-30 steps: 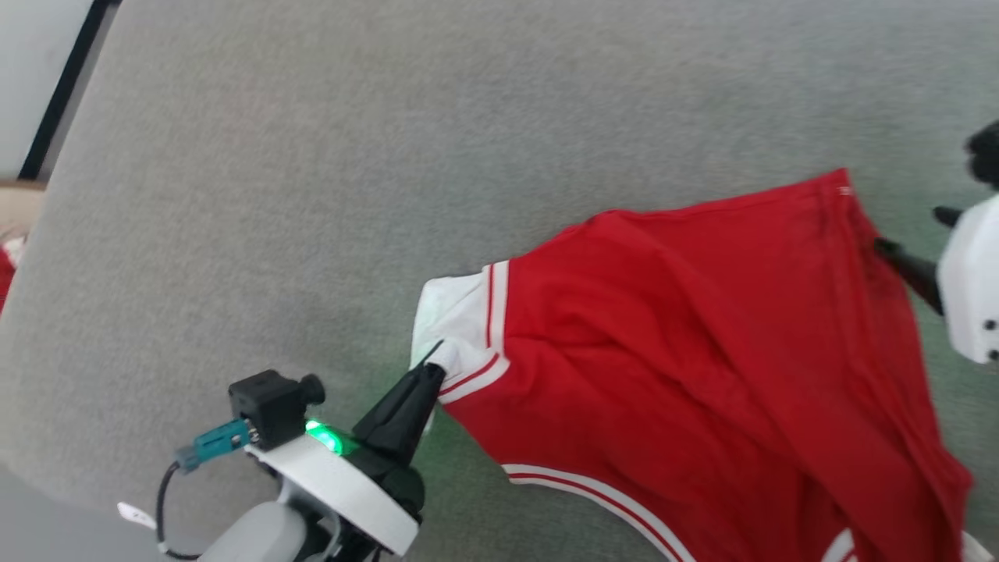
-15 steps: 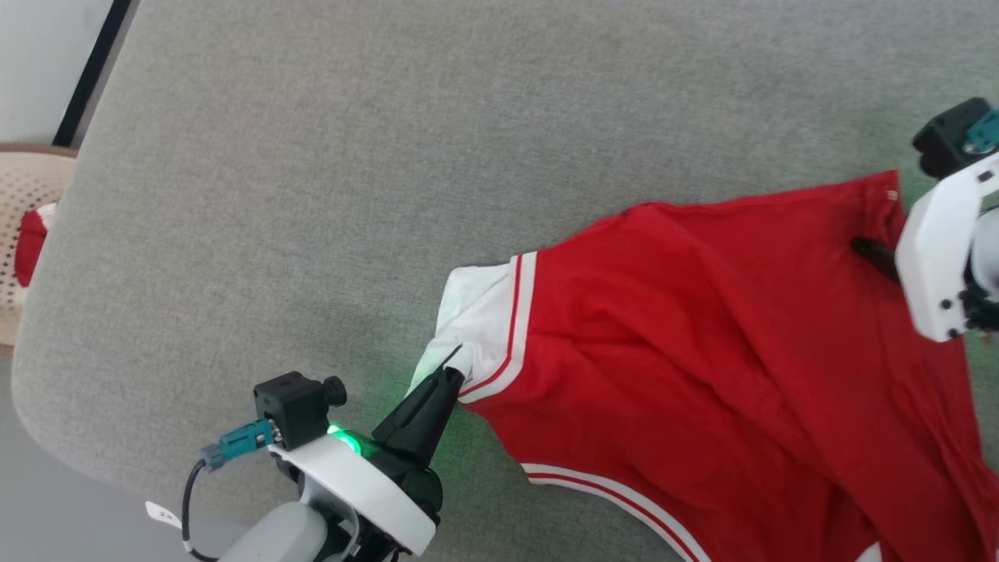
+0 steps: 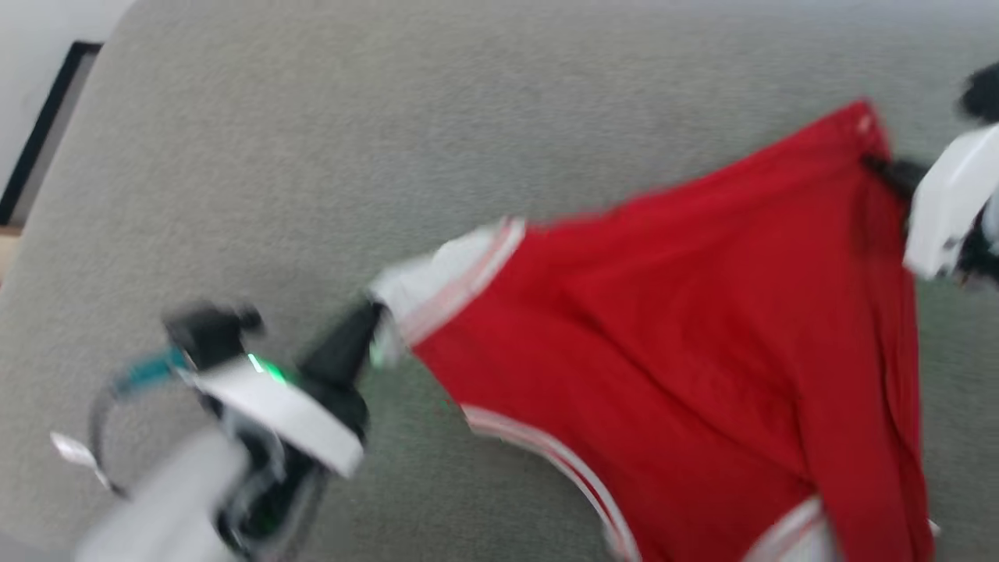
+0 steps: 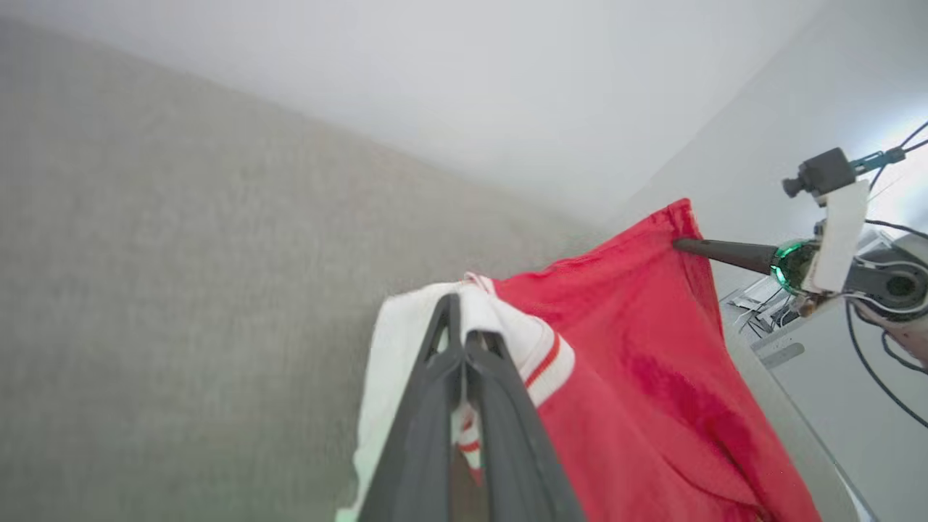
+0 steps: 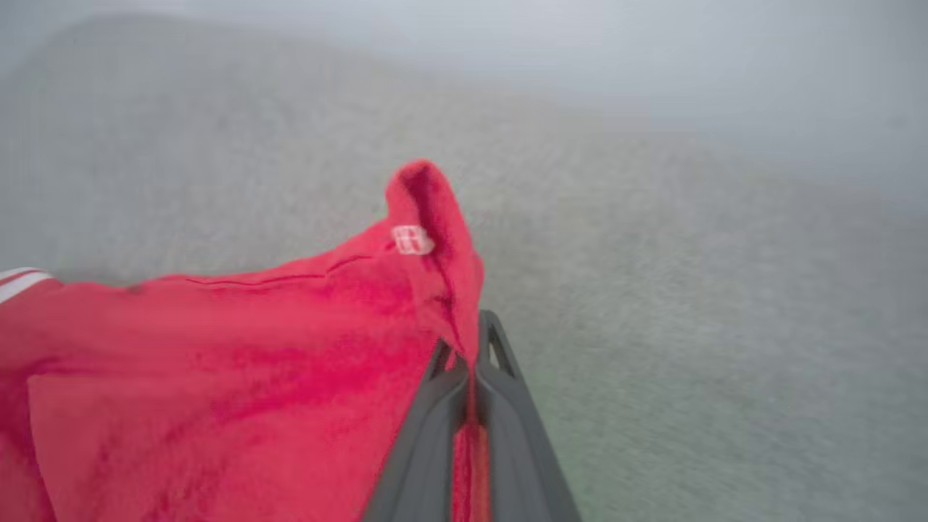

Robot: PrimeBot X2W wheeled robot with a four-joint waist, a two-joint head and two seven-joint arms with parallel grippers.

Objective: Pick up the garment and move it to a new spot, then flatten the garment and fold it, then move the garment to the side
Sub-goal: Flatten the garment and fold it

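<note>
The garment is a red shirt with white sleeve parts and striped trim, stretched between both grippers above the grey surface. My left gripper is shut on the white sleeve end at the shirt's left. My right gripper is shut on the red corner at the upper right, near a small white label. In the left wrist view the right gripper pinches that red corner. The shirt's lower part hangs toward the bottom right.
A grey fabric-covered surface lies under the shirt, with its rounded edge at the left. Beyond that edge are a pale wall and a dark strip. Cables and grey equipment sit past the right arm in the left wrist view.
My right gripper has shut on the shirt's red corner. Both grippers have lifted their ends, pulling the shirt taut. The head view has shifted and is blurred.
</note>
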